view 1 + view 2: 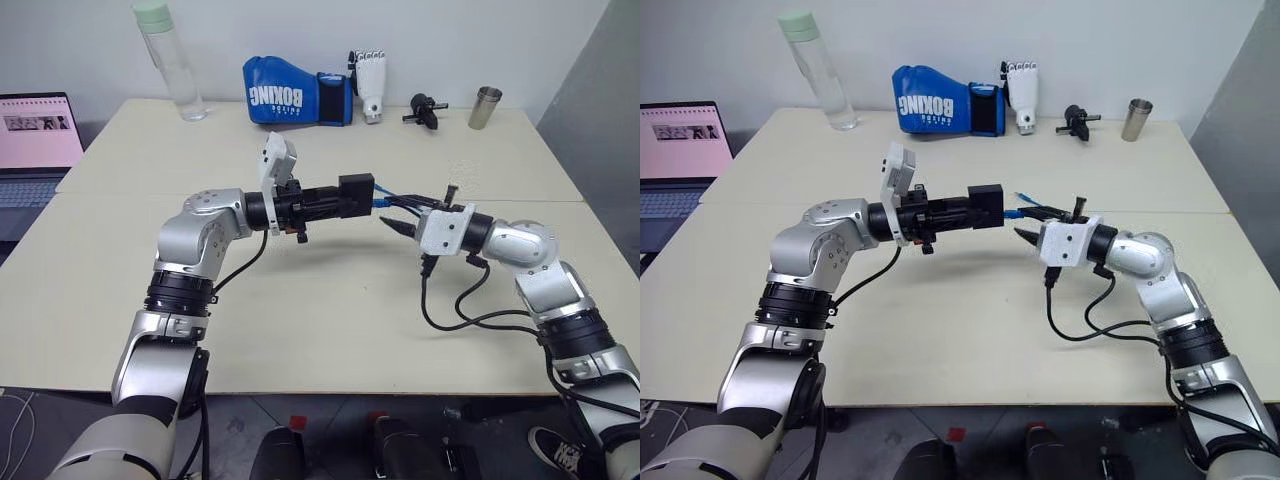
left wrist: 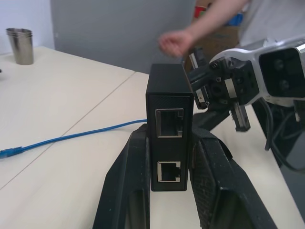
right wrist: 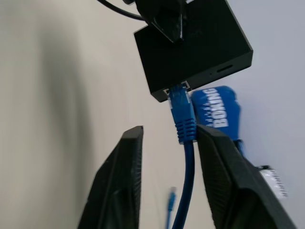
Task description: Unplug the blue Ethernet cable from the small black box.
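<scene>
Clamped upright in the left claw (image 2: 169, 191), the small black box (image 2: 169, 126) looks light and rigid, while the limp blue Ethernet cable (image 3: 185, 157) hangs between the parted, empty right claw (image 3: 169, 138) fingers, best pinched at its stiff plug.

Both arms: silver-grey metal shells in rounded segments, black ribbed rings at the joints. Upper-arm covers off-white.

Left tool (image 1: 345, 197): black body, two black fingers (image 2: 128, 191) with finely textured inner pads; white camera block mounted on the wrist.

Right tool (image 1: 1025, 228): white boxy housing with dark lens openings, two black tapered fingers (image 3: 119, 186).

Black cables loop loose from each wrist back along the forearm; the right one hangs in two coils.
</scene>
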Motion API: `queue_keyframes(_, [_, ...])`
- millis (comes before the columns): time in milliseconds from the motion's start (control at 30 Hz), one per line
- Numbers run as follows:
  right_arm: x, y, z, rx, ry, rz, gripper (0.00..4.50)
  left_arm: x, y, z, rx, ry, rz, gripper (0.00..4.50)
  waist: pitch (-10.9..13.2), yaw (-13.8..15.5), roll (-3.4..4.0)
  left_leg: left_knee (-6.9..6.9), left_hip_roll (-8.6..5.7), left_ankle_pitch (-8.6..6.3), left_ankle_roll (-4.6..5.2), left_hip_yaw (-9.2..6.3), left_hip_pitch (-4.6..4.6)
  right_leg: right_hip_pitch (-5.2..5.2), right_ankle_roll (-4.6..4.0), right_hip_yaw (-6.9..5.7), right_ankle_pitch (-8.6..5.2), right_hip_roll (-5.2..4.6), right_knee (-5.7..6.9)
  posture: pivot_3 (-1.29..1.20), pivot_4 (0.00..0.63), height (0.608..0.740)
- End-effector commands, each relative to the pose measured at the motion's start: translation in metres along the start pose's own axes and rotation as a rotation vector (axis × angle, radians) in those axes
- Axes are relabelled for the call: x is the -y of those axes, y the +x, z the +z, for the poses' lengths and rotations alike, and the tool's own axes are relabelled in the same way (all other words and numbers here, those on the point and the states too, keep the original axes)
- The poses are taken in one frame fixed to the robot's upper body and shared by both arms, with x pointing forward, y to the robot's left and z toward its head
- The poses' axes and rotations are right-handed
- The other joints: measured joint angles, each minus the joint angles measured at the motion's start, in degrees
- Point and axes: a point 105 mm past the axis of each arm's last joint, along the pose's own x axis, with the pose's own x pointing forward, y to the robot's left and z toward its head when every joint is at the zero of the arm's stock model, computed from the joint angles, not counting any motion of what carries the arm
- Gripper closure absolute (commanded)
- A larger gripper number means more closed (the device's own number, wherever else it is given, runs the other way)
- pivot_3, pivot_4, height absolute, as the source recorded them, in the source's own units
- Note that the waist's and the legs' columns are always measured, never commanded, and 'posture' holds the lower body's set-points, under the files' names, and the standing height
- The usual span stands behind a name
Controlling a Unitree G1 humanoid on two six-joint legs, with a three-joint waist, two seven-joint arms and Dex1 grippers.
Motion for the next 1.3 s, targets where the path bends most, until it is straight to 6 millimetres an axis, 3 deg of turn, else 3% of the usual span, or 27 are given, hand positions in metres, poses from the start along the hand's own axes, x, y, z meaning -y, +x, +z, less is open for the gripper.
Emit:
queue_keyframes(33, [0.019, -0.023, 0.020, 0.028, 0.100, 0.091, 2.14, 0.002, -0.003, 0.028, 0.024, 0.083, -0.030, 3.72, 0.0, 0.1, 0.01, 0.01, 0.00, -0.03, 0.05, -0.02, -0.01, 0.01, 0.00, -0.01, 0.00, 0.00, 0.00, 0.00, 0.150, 0.740])
queue_keyframes(167, [0.041, -0.034, 0.034, 0.057, 0.447, 0.115, 1.93, 0.006, -0.004, 0.033, 0.027, 0.080, -0.064, 3.72, 0.0, -0.1, 0.01, 0.03, 0.00, -0.11, 0.20, -0.05, 0.02, 0.04, 0.00, -0.03, 0.00, 0.02, 0.00, 0.00, 0.150, 0.740])
queue_keyframes(267, [0.056, -0.038, 0.040, 0.100, 0.737, 0.142, 1.24, 0.007, -0.004, 0.036, 0.037, 0.065, -0.083, 3.72, 0.0, -0.2, 0.04, 0.01, 0.02, -0.11, 0.20, -0.04, 0.04, 0.01, -0.01, -0.01, 0.00, 0.03, 0.05, 0.00, 0.150, 0.740])
queue_keyframes(367, [0.057, -0.034, 0.039, 0.117, 0.902, 0.177, 0.59, 0.010, -0.002, 0.039, 0.055, 0.050, -0.109, 3.72, 0.0, 0.0, 0.04, 0.00, 0.03, -0.12, 0.21, -0.07, 0.01, 0.01, -0.03, -0.06, -0.02, 0.03, 0.01, 0.00, 0.150, 0.740])
queue_keyframes(467, [0.053, -0.027, 0.041, 0.129, 0.966, 0.212, 0.05, 0.012, -0.002, 0.041, 0.058, 0.043, -0.123, 3.72, 0.0, 0.0, 0.04, 0.00, 0.01, -0.13, 0.23, -0.07, -0.04, 0.01, -0.02, -0.06, -0.02, 0.03, -0.04, 0.00, 0.150, 0.740])
queue_keyframes(767, [0.049, -0.009, 0.038, 0.147, 1.011, 0.260, 0.05, 0.018, -0.002, 0.042, 0.055, 0.035, -0.151, 3.72, 0.0, 0.0, 0.04, -0.01, 0.00, -0.13, 0.23, -0.07, -0.11, -0.09, -0.01, -0.06, -0.02, 0.03, -0.02, 0.00, 0.150, 0.740])
queue_keyframes(1300, [0.052, -0.001, 0.032, 0.170, 1.039, 0.278, 0.05, 0.022, -0.006, 0.040, 0.039, 0.026, -0.158, 3.72, 0.0, 0.0, 0.04, -0.03, 0.00, -0.13, 0.23, -0.07, -0.11, -0.11, -0.01, -0.06, -0.02, 0.03, -0.02, 0.00, 0.150, 0.740])
